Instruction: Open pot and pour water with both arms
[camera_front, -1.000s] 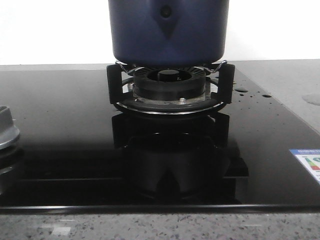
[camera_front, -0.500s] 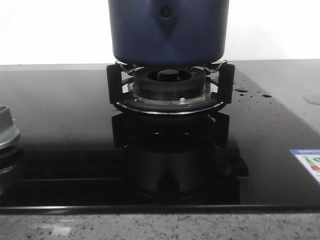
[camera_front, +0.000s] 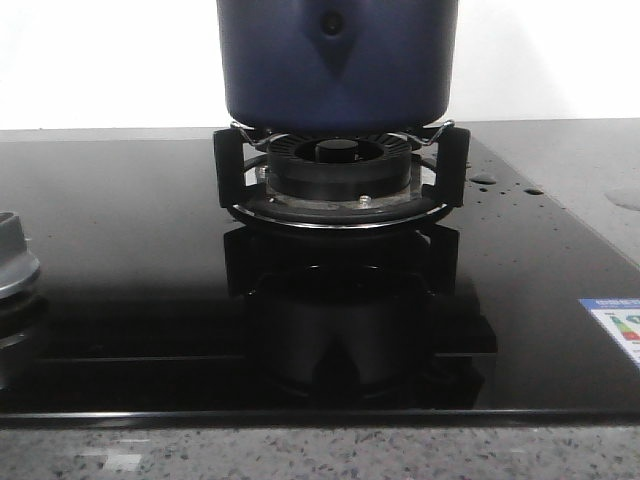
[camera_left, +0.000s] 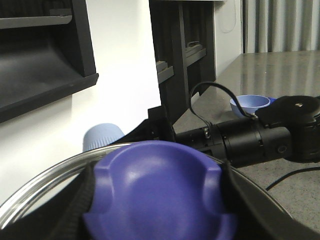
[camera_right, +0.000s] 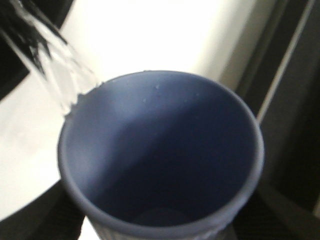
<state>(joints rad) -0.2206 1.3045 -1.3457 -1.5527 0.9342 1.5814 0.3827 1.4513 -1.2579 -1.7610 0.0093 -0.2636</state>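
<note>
Stove: the glossy black glass cooktop (camera_front: 130, 270) fills the front view; its front edge meets speckled grey counter at 6 o'clock.
Pot: the wide dark navy-blue metal pot (camera_front: 337, 62) sits on the black burner grate (camera_front: 340, 175) at 12 o'clock, its rim cut off by the frame.
Lid: the glass lid with a steel rim (camera_left: 35, 187) and rounded purple-blue knob (camera_left: 159, 192) fills the left wrist view, with the left gripper apparently clenched on the knob; whether it is lifted off, I cannot tell.
Cup: the pale blue ribbed cup (camera_right: 160, 155) sits close under the right wrist camera, seemingly grasped, though the fingers are hidden.
Progress: opening seems underway; so does pouring.
Room: bare glass lies at 3 o'clock; dark shelving (camera_left: 45, 65) crowds the lid.
</note>
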